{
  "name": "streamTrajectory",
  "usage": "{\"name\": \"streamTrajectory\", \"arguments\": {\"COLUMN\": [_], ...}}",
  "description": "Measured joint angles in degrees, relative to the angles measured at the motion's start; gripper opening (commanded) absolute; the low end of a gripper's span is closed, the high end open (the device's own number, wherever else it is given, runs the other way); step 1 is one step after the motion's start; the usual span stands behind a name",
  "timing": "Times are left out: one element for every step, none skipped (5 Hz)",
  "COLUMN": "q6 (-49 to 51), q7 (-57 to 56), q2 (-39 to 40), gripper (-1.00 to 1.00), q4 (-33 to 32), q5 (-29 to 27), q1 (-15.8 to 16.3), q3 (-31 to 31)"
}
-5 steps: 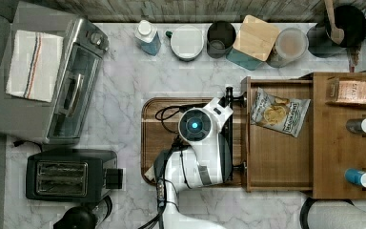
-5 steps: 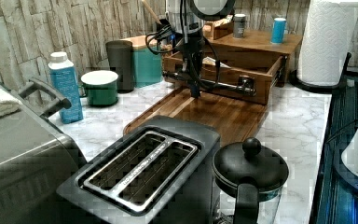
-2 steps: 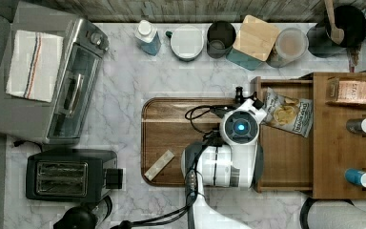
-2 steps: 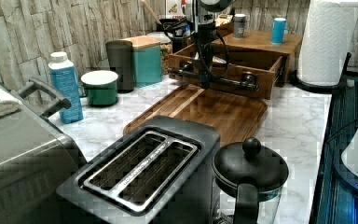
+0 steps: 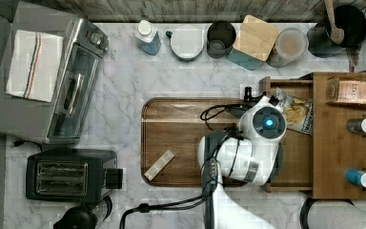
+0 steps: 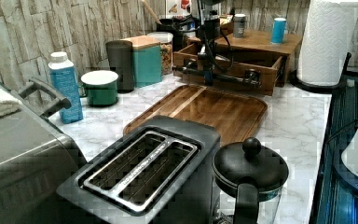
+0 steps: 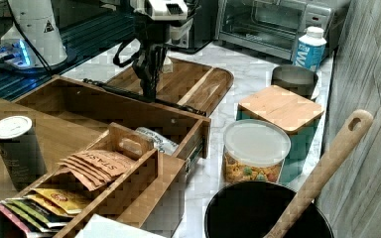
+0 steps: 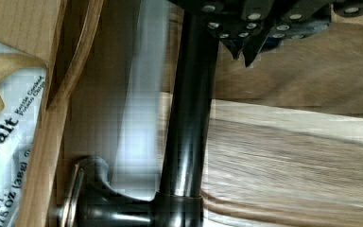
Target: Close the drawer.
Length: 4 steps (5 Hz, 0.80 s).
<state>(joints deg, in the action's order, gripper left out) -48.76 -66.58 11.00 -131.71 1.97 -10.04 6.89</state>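
The drawer (image 5: 297, 157) sits under the wooden cabinet top (image 5: 336, 143) at the top view's right, and it has slid inward over the last second. Its front panel, which a second ago reached well out over the wooden serving board (image 5: 181, 138), is now clear of that board. A good part of the drawer still projects from the cabinet, with its walls and bare floor exposed and a bag of salted chips (image 5: 295, 112) lying in the far corner, so the closing is under way but not finished. The dark metal handle bar (image 8: 184, 118) runs across the front panel. The gripper (image 7: 149, 87) has travelled in with it and hangs right at the bar, seemingly against it, with the tool pressed almost fully together. In my judgement the same straight push toward the cabinet must carry on until the panel meets the frame. The chip bag lies low and should clear the frame. A small pale wooden strip (image 5: 159, 164) rests on the board, well away from the path.
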Motion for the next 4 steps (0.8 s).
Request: {"name": "streamTrajectory", "arguments": {"q6": [0.2,-3.4,-6.5,-8.1], "q7": [-1.5,-2.5,-11.5,-14.6], "q2": [1.9,3.0,3.4,3.5], "gripper": [-1.0,-1.0,-1.0,-1.0], "q4": [2.7,3.5,3.4,3.2], "q5": [0.0,0.1,-0.3,0.5], "q1": [-5.9,-9.5,-12.1,-13.1], "q3": [-1.4,-0.3,0.2,0.6]}}
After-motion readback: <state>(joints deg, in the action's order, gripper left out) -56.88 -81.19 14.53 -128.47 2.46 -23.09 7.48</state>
